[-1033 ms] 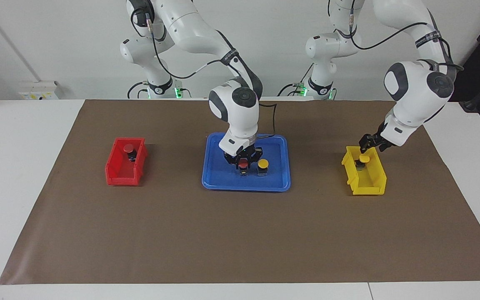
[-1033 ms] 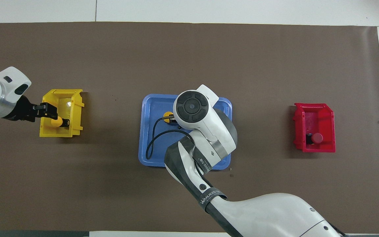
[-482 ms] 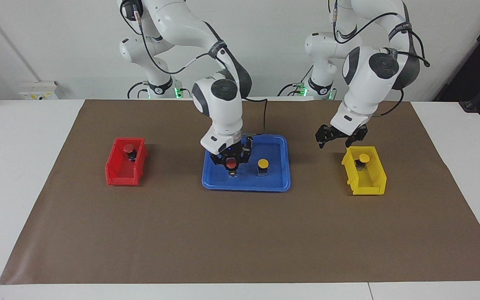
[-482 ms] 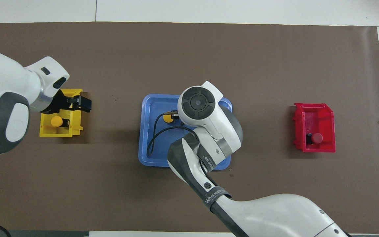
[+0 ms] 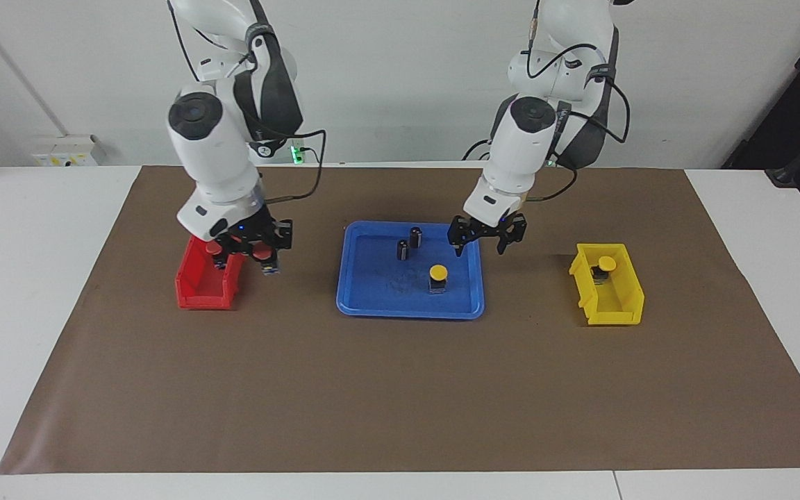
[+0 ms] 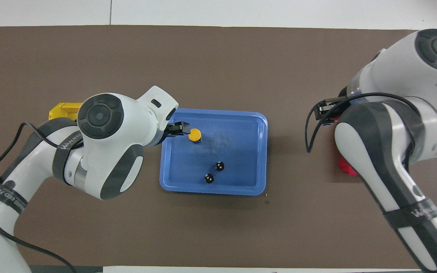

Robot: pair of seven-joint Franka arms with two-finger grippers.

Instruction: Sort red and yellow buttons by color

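Brown mat [image 5: 400,389], blue tray [image 5: 372,305] midway

A robotics lab: two white arms [image 5: 219,146] bolted (cables trailing) at a paper-covered table [image 5: 400,389] against bare wall.

One yellow button [image 5: 437,273] upright in tray [image 5: 372,305]; another [image 5: 605,264] in yellow bin [image 5: 615,309].

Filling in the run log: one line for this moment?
left gripper: open, over blue tray | right gripper: shut on red button, nearing red bin
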